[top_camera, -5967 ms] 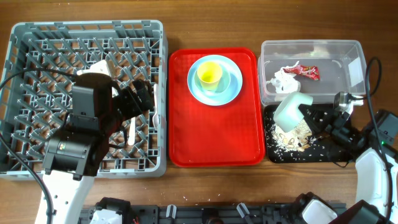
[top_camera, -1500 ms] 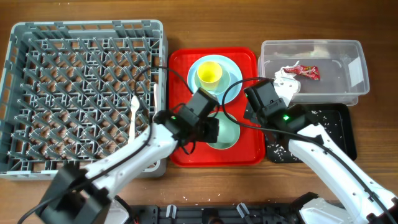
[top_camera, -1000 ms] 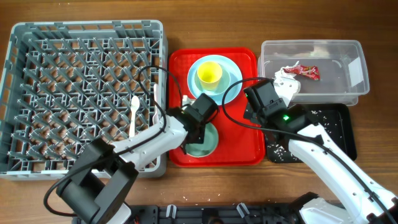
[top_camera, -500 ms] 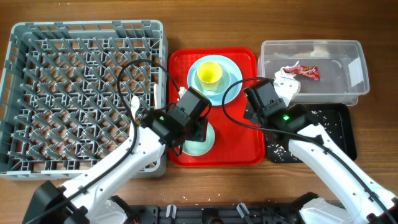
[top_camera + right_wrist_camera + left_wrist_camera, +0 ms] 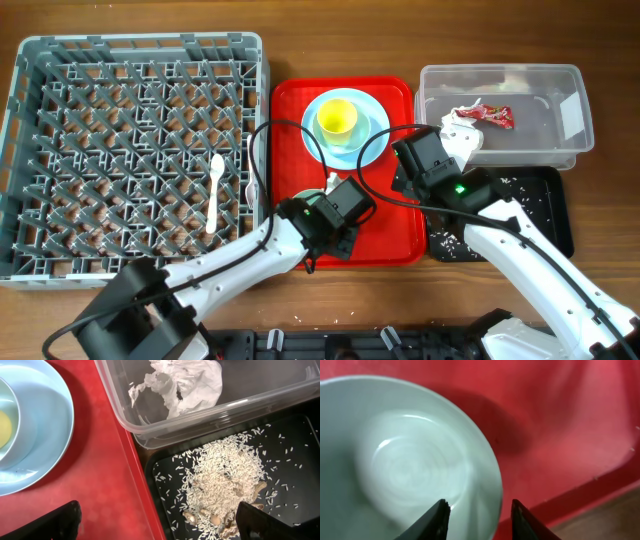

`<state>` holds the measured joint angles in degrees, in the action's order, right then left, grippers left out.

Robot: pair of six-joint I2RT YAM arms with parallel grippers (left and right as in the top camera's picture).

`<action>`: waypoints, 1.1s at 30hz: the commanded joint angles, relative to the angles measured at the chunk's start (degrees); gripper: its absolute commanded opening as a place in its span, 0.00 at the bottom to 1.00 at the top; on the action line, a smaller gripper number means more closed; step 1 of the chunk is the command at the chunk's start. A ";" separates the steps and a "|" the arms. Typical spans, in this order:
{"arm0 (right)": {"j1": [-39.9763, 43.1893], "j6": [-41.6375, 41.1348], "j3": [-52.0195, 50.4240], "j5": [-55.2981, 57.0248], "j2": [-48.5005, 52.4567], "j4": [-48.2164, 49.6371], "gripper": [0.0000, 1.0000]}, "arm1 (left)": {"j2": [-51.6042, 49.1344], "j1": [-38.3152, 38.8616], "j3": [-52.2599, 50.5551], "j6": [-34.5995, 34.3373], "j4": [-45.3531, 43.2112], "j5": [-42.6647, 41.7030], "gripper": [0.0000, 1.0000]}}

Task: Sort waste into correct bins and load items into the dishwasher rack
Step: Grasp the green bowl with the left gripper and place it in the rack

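Observation:
The pale green bowl (image 5: pixel 405 460) fills the left wrist view, lying on the red tray (image 5: pixel 392 225). My left gripper (image 5: pixel 480 512) is open astride its rim, one finger inside and one outside, with a strip of red showing between the rim and the outer finger. Overhead, that gripper (image 5: pixel 335 215) hides the bowl. My right gripper (image 5: pixel 160 525) is wide open and holds nothing, hanging above the edge between the red tray and the black tray (image 5: pixel 548 205) with the rice crumbs (image 5: pixel 225 470). The paper wad (image 5: pixel 185 382) lies in the clear tub (image 5: pixel 500 72).
The grey rack (image 5: pixel 140 45) on the left holds a white spoon (image 5: pixel 215 190). A yellow cup (image 5: pixel 337 118) stands on the light blue plate (image 5: pixel 376 140) at the back of the red tray. A red wrapper (image 5: pixel 496 116) lies in the tub.
My left gripper has shifted right and toward the tray's front edge, now covering the green bowl from above, and its jaws have narrowed around the rim. The right arm has come down and shifted a little sideways, and its gripper has opened.

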<state>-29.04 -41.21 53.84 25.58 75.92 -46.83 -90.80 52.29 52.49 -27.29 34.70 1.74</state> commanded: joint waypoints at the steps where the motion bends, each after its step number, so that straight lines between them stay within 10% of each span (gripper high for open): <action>1: 0.24 -0.92 0.57 0.90 0.39 0.13 1.00 | -2.21 0.37 -0.44 -0.42 -0.26 3.10 0.32; 7: 0.24 -0.92 0.57 0.92 0.39 0.13 1.00 | -3.91 0.37 -0.44 -0.44 -0.22 3.08 0.04; 19: 0.24 -0.92 0.57 0.92 0.39 0.13 1.00 | 4.39 -4.17 7.76 -3.63 4.48 -2.03 0.04; 33: 0.24 -0.96 0.57 0.90 0.39 0.13 1.00 | 11.39 -44.15 19.43 3.10 5.03 -49.88 0.04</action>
<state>-29.04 -41.21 53.84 25.58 75.92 -46.78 -78.15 17.26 71.24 -26.59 42.11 -30.48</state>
